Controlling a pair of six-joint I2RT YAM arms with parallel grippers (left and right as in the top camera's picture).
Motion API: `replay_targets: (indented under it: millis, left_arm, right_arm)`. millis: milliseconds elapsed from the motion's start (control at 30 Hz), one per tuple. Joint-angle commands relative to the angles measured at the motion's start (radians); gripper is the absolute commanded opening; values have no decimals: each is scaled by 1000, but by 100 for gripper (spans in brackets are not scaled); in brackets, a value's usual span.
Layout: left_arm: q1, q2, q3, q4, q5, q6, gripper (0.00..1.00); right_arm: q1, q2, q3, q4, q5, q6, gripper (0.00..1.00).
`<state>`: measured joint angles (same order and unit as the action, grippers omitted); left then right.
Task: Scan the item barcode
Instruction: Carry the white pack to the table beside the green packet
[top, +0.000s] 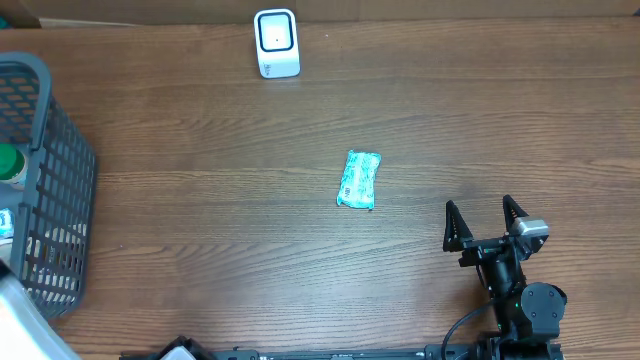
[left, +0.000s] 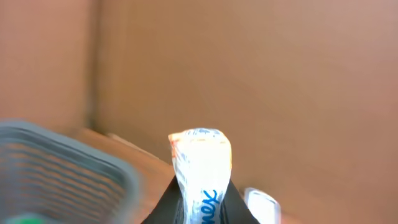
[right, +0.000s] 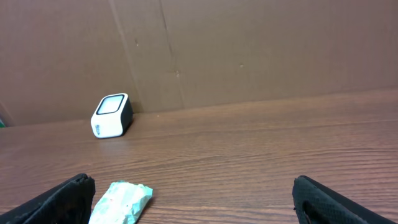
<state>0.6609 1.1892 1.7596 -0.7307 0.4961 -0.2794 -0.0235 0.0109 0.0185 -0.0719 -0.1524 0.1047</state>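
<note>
overhead view of a wooden table (top: 200, 260), with twelve o'clock pointing away from the robot. nearest, at about five o'clock, the right gripper (top: 478, 205) sits low with its two dark fingers spread wide and nothing between them, pointing toward twelve. it looks parked to one side, leaving the middle free. the left gripper (left: 202, 211) shows only in its own wrist camera. there its jaws are clamped on the lower part of a white packet (left: 200, 155) with blue lettering and an orange top edge, held upright above the tabletop. this is most likely the item to be scanned, carried high so a printed face can be turned toward the reader. the picture is too blurred to make out a barcode. at the table's centre a teal packet (top: 359, 180) lies flat and alone, well apart from everything else. at nine o'clock a grey mesh basket (top: 60, 170) sits at the left side with a green-capped object (top: 10, 165) inside, probably the stock of items. farthest, at about eleven o'clock near the back edge, a small white barcode scanner (top: 276, 42) stands with its window facing up. behind it rises a brown cardboard wall (right: 249, 50). the wood between basket and scanner is bare, so a path from nine toward eleven looks open. the basket rim and the back wall are the limits to mind.
</note>
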Motion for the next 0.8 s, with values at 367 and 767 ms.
replay_targets:
  millis: [367, 767]
  left_arm:
    - [-795, 69, -254, -271, -354, -13, 4]
    - [-1146, 517, -385, -172, -792, -62, 4]
  right_arm:
    - [6, -8, -11, 5, 5, 0, 100]
    - [6, -8, -11, 5, 5, 0, 100]
